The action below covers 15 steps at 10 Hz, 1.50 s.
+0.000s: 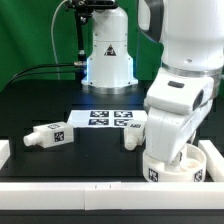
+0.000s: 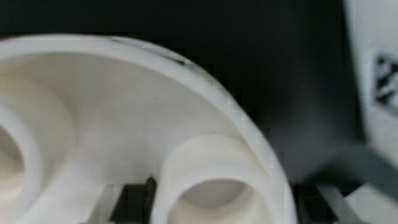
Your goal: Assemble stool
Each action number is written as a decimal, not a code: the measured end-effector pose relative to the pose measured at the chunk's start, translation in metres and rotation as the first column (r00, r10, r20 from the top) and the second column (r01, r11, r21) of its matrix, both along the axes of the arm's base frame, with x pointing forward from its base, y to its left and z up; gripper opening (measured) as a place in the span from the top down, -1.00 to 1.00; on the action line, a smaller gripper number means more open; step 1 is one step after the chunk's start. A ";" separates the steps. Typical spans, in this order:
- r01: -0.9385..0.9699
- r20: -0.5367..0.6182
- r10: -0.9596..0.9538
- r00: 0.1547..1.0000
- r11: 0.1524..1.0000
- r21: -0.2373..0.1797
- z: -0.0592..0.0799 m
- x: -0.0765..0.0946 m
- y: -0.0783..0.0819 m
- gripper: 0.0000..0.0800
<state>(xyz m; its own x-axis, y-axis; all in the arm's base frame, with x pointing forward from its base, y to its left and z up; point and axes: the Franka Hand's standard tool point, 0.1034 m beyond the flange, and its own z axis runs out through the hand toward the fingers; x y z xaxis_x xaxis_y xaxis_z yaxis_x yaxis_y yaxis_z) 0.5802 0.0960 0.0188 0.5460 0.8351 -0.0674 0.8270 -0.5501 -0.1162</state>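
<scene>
The round white seat disc [image 1: 168,170] lies hollow side up at the front, at the exterior view's right. In the wrist view the seat disc [image 2: 107,110] fills the picture's left and lower part, with a round socket [image 2: 217,198] by its rim. My gripper [image 2: 222,202] is down on it, and the dark fingertips [image 2: 143,200] press on both sides of the socket part, so it is shut on the seat. In the exterior view the gripper [image 1: 172,158] is mostly hidden by the hand. One white tagged leg [image 1: 48,135] lies at the exterior view's left. Another leg [image 1: 131,140] lies beside the arm.
The marker board [image 1: 110,120] lies flat mid-table before the robot base [image 1: 108,60]. A low white wall [image 1: 212,160] runs along the exterior view's right and front edge, close to the seat. A white tagged surface [image 2: 381,80] shows at the wrist view's edge.
</scene>
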 end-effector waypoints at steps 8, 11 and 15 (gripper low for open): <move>-0.015 0.016 0.015 1.000 1.000 0.007 -0.003 0.010 0.006 -0.57; -0.046 0.031 0.046 0.998 0.999 -0.017 0.031 0.000 0.010 -0.61; 0.007 0.073 -0.005 0.997 1.000 -0.018 0.052 -0.014 0.009 -0.62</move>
